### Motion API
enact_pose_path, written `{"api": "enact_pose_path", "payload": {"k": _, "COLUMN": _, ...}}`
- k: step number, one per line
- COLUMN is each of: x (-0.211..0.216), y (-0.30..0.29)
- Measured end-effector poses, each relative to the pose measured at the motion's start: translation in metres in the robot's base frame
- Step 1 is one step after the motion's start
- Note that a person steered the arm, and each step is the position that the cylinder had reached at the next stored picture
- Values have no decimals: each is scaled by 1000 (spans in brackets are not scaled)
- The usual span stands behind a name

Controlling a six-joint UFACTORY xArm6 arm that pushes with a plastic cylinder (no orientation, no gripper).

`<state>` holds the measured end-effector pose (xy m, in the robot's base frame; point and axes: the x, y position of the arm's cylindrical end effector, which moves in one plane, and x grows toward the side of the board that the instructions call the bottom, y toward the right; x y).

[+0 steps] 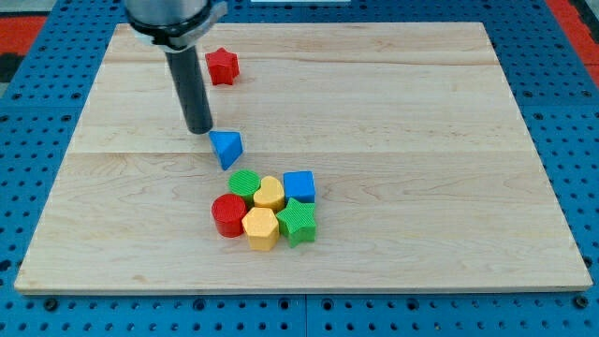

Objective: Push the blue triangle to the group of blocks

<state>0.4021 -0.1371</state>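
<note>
The blue triangle (226, 148) lies on the wooden board (402, 140), left of its middle. My tip (200, 130) stands just to the upper left of the triangle, close to it or touching it. Below the triangle sits the group of blocks: a green round block (245, 183), a yellow heart (270, 193), a blue cube (299, 185), a red cylinder (227, 214), a yellow hexagon (260, 227) and a green star (298, 221). A small gap separates the triangle from the green round block.
A red star block (222, 65) lies alone near the view's top, to the upper right of the rod. The board sits on a blue perforated table (562, 309).
</note>
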Motion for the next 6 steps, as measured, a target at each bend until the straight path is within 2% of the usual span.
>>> {"api": "enact_pose_path", "payload": {"k": 3, "x": 57, "y": 24}}
{"api": "enact_pose_path", "payload": {"k": 4, "x": 56, "y": 30}}
{"api": "enact_pose_path", "payload": {"k": 6, "x": 14, "y": -40}}
